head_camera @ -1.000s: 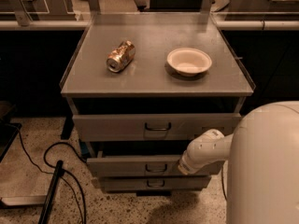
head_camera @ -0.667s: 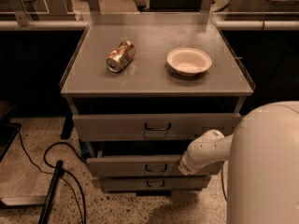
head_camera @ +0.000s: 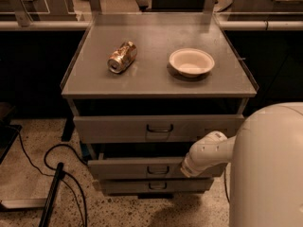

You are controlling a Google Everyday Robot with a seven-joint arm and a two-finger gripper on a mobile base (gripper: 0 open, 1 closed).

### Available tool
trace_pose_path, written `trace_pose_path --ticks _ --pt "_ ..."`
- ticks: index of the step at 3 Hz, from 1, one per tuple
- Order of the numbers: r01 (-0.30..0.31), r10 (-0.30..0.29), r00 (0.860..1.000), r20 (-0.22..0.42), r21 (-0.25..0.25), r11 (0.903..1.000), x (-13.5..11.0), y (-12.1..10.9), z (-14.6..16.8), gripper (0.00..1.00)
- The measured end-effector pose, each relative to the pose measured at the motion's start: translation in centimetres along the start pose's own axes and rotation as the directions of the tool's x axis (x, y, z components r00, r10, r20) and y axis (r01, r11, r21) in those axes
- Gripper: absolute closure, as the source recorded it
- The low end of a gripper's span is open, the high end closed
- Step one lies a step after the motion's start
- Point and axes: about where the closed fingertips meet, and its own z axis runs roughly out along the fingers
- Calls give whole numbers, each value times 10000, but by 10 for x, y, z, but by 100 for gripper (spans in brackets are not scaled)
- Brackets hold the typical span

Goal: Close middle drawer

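Note:
The middle drawer is a grey metal drawer with a low front and a small dark loop handle. It stands out a little from the cabinet, with a dark gap above it. My white arm reaches in from the right. My gripper is at its end, against the right part of the middle drawer's front. The arm hides its tip.
The top drawer, taller-fronted, and the bottom drawer sit above and below. A crushed can and a white bowl lie on the cabinet top. Black cables trail on the floor at left. My body fills the lower right.

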Motion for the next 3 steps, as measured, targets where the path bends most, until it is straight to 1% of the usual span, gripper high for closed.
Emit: trace_pose_path --ticks 1,2,3 --pt "0 0 10000 0 0 10000 0 0 0 11" --pt "1 -1 10000 -1 -2 10000 0 0 0 0" --pt "1 -1 10000 -1 -2 10000 0 0 0 0"
